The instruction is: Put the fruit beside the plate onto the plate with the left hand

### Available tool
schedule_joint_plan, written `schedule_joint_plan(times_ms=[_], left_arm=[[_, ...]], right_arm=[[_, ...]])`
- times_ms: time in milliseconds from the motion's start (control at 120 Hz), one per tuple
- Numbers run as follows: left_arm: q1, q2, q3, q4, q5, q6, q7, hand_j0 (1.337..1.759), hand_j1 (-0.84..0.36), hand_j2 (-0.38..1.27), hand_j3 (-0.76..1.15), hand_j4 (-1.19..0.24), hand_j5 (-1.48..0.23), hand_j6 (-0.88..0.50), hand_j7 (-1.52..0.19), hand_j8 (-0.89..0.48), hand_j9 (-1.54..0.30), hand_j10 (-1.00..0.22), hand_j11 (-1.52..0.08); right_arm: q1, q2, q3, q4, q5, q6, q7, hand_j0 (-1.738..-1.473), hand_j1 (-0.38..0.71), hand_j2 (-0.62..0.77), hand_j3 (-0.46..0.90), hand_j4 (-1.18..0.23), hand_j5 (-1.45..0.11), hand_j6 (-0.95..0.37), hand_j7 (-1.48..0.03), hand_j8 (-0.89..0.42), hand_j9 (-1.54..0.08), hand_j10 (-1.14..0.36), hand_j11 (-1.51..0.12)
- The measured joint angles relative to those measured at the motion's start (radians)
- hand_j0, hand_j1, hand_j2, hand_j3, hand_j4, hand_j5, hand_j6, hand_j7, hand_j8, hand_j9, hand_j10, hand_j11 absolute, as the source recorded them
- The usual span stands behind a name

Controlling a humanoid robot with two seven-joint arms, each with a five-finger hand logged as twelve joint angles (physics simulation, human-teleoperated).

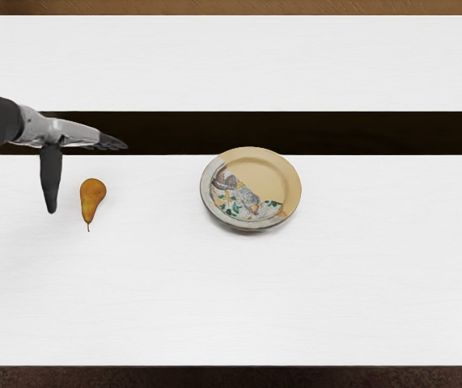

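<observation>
Worktop nearest cam: white, runs full width. Two task items on it: pear on L side, plate approx centre.

Pear lies on its side, fat end away from cam, stem toward cam. It is well apart from plate w/ open worktop between, so transfer not yet done. My read: approach stage. Plate sits flat, tan glaze w/ painted pattern on its lower-L part, nothing on it.

At L edge: left hand, arm entering from that side. It hovers just behind and L of pear. Fingers are stretched out flat, pointing R. Thumb hangs straight down, well away from them. So hand is spread wide and holds nothing. Thumb tip shows just L of pear w/ a gap visible, so no contact as far as I can tell. Height above worktop is hard to judge from this angle.

Why this pose, prob.: thumb on L and fingers reaching over toward R make a pre-grasp bracket for pear's body, ready to drop and close. Pear is rounded and tapered, so it is likely to roll or slip toward the neck if pinched off-centre. Grip at fat part looks safer, then carry R to plate.

R arm not in view.
</observation>
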Motion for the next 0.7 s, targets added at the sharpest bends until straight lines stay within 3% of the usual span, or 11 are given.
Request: schedule_joint_plan(times_ms=[75, 158, 267, 508, 700], left_arm=[[-0.072, 0.023, 0.082, -0.073, 0.05, 0.0, -0.046, 1.658, 0.35, 0.0, 0.0, 0.0, 0.0, 0.0, 0.0, 0.0, 0.0, 0.0, 0.0], [-0.08, 0.021, 0.142, -0.123, 0.111, 0.0, -0.08, 1.658, 0.35, 0.0, 0.0, 0.0, 0.0, 0.0, 0.0, 0.0, 0.0, 0.0, 0.0], [-0.08, 0.018, 0.174, -0.15, 0.164, 0.0, -0.099, 1.658, 0.35, 0.0, 0.0, 0.0, 0.0, 0.0, 0.0, 0.0, 0.0, 0.0, 0.0], [-0.085, 0.005, 0.199, -0.138, 0.191, 0.0, -0.107, 1.658, 0.35, 0.0, 0.0, 0.0, 0.0, 0.0, 0.0, 0.0, 0.0, 0.0, 0.0], [-0.079, -0.047, 0.201, -0.071, 0.195, 0.002, -0.106, 1.658, 0.35, 0.0, 0.0, 0.0, 0.0, 0.0, 0.0, 0.0, 0.0, 0.0, 0.0]], right_arm=[[0.0, 0.0, 0.0, 0.0, 0.0, 0.0, 0.0, -1.658, -0.31, -0.01, 0.0, -0.03, -0.04, -0.03, -0.04, -0.03, -0.04, -0.03, -0.04], [0.0, 0.0, 0.0, 0.0, 0.0, 0.0, 0.0, -1.658, -0.31, -0.01, 0.0, -0.03, -0.04, -0.03, -0.04, -0.03, -0.04, -0.03, -0.04], [0.0, 0.0, 0.0, 0.0, 0.0, 0.0, 0.0, -1.658, -0.31, -0.01, 0.0, -0.03, -0.04, -0.03, -0.04, -0.03, -0.04, -0.03, -0.04], [0.0, 0.0, 0.0, 0.0, 0.0, 0.0, 0.0, -1.658, -0.31, -0.01, 0.0, -0.03, -0.04, -0.03, -0.04, -0.03, -0.04, -0.03, -0.04], [0.0, 0.0, 0.0, 0.0, 0.0, 0.0, 0.0, -1.658, -0.31, -0.01, 0.0, -0.03, -0.04, -0.03, -0.04, -0.03, -0.04, -0.03, -0.04]])
